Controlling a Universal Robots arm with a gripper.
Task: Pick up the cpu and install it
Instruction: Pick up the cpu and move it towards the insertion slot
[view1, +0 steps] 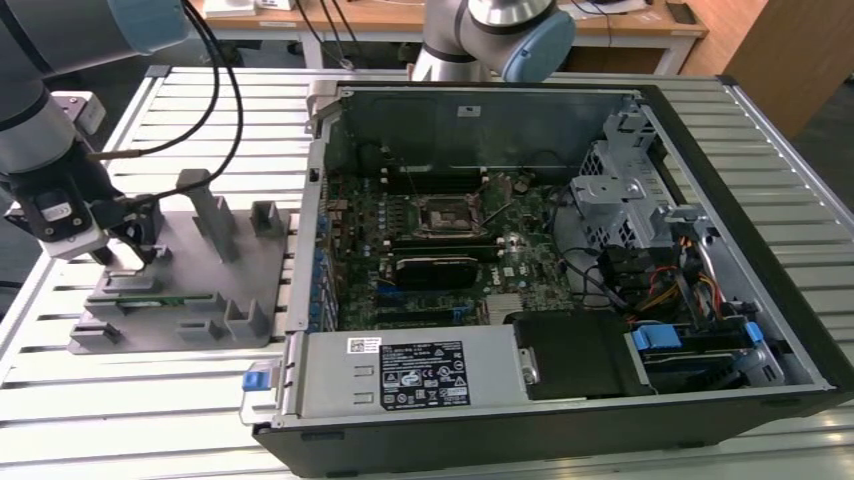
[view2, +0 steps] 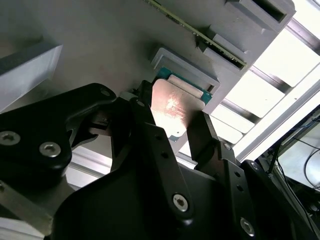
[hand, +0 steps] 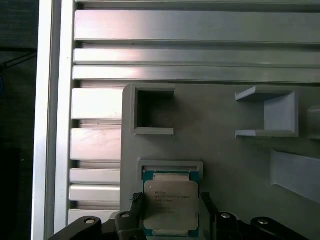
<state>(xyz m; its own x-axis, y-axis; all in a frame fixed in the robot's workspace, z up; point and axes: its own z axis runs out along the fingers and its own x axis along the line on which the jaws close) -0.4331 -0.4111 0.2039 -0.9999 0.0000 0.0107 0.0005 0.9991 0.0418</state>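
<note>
CPU (hand: 171, 212) seated flat in its shallow recess, silvery plate up, with the robot's pincer (hand: 171, 199) lowered over it. The pincer is closed on the chip: in both wrist views one black finger (hand: 136, 202) stands against each of two opposite edges of the chip, which lies between them. The chip is gripped, but it lines up squarely with the recess walls, so it does not look lifted.

The recess belongs to a grey holder (view1: 187, 330) moulded with open pockets and upright posts. A thin green board strip (view1: 154, 297) stands on edge in one of its slots, near the pincer. The holder rests on a table (view1: 160, 400) of ribbed aluminium slats, at the exterior view's left, where the arm (view1: 40, 130) reaches down.

Well apart from it, toward the exterior view's right, an opened computer case (view1: 467, 100) lies on the same table, its motherboard (view1: 354, 210) exposed. The black square socket (view1: 447, 215) near the board's middle is where the chip would go; nothing silvery shows in it.

Judged from these views, the job is at its opening step. The approach to the chip and the grasp are made, but the lift, the carry across to the case and the seating in the socket are all undone.
</note>
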